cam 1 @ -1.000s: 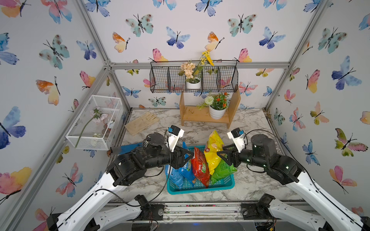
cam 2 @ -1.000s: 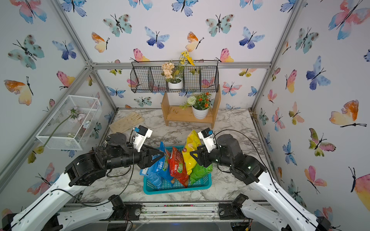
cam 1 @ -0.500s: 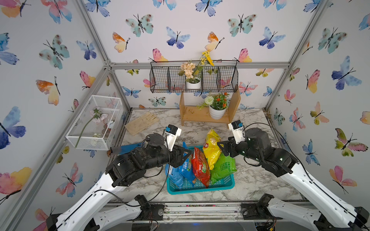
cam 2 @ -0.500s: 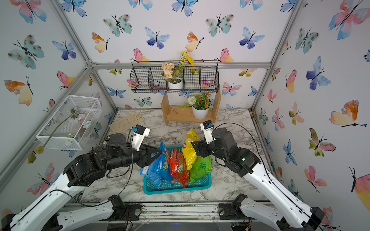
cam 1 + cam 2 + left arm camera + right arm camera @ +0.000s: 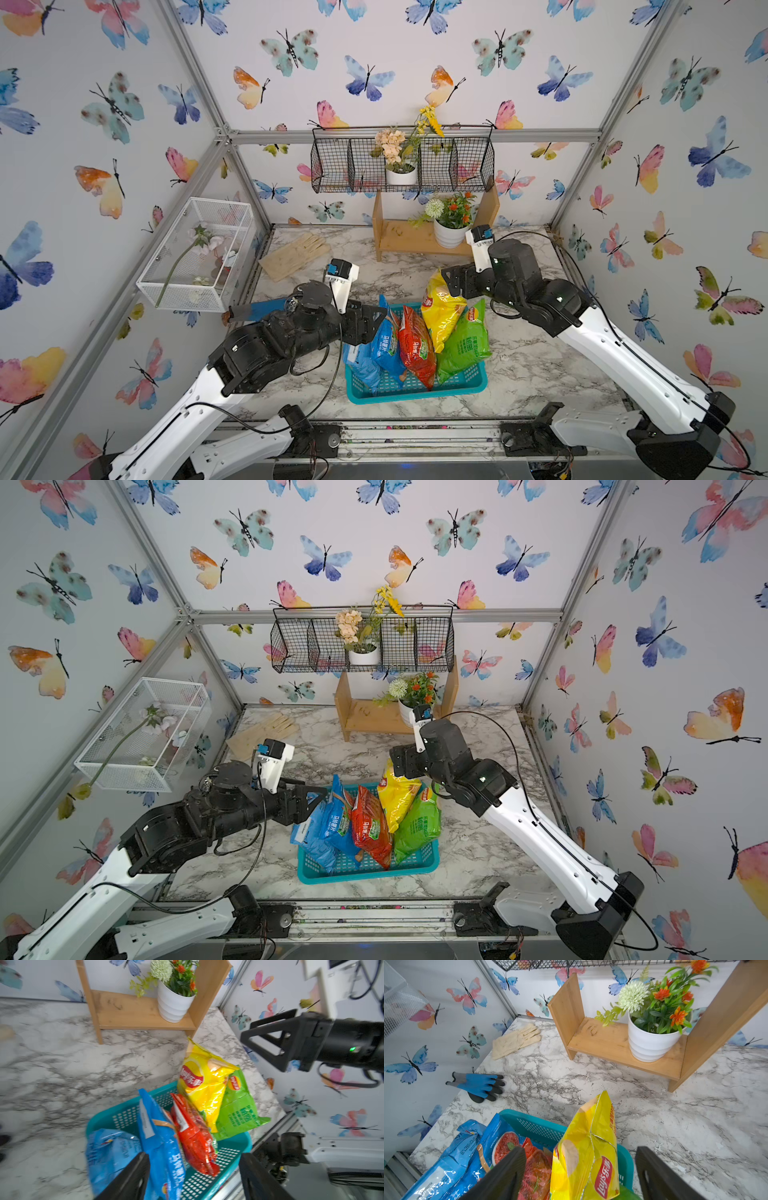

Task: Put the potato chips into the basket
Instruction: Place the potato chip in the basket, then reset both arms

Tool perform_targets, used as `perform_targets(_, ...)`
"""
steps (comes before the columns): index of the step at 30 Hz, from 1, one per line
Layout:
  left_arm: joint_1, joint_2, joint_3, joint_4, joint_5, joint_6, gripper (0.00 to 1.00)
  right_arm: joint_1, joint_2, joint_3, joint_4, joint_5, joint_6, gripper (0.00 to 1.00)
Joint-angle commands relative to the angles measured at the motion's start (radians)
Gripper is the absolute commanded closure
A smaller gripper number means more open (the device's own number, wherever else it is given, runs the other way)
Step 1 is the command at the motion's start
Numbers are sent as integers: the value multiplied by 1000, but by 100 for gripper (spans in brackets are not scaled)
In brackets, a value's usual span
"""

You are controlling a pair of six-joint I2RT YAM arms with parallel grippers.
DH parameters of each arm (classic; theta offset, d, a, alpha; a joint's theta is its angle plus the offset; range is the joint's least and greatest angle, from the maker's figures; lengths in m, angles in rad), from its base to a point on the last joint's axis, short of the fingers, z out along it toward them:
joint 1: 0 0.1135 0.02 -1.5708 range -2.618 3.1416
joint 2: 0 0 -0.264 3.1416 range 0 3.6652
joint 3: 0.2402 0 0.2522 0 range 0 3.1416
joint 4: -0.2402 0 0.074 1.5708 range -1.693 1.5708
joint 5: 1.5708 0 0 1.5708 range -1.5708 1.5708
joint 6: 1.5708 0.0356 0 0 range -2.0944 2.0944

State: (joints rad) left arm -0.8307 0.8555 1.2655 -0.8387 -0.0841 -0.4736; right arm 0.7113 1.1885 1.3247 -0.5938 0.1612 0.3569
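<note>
Left gripper (image 5: pixel 193 1159) gapes (right gripper (image 5: pixel 579 1153) too), potato chips (image 5: pixel 415 345) in basket (image 5: pixel 415 392).

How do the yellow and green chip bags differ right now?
Colour: yellow bag versus green bag. The yellow bag stands taller, its top above the basket's far rim; the green bag leans lower at the basket's side. The yellow bag overlaps the green bag's upper edge. Both are Lay's bags resting in the basket.

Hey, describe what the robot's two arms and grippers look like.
The left arm and right arm alike: white lower links, bulky black upper joints, thin black cables looping alongside. A white camera block with a blue cap sits on each wrist. The left gripper and right gripper have black, triangular, cut-out fingers.
</note>
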Motion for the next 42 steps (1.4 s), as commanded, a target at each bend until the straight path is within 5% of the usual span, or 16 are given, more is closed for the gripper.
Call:
perform_targets(1,94,-14,31,-28,-178,10,4,-75,-43,-6,66,57,-5,7)
perform_targets(9,554,196,105,107,121,92,1,-356,65,50,197,-89,34,3)
perform_targets(12,666,219,52,216,103,80,1,-389,96,43,254,-63,66,1)
perform_targets(17,666,189,-80,427,15,213,1,-389,17,-176,580,62,-84,5)
perform_targets(26,668,149,-326,739,-133,263,1,-409,80,-360,748,277,-216,1)
perform_targets(34,669,133,-700,983,-250,383,1,-460,91,-737,1121,251,-318,2)
perform_targets(42,716,117,-1021,1422,-217,420,1,-490,167,-989,1491,200,-364,0)
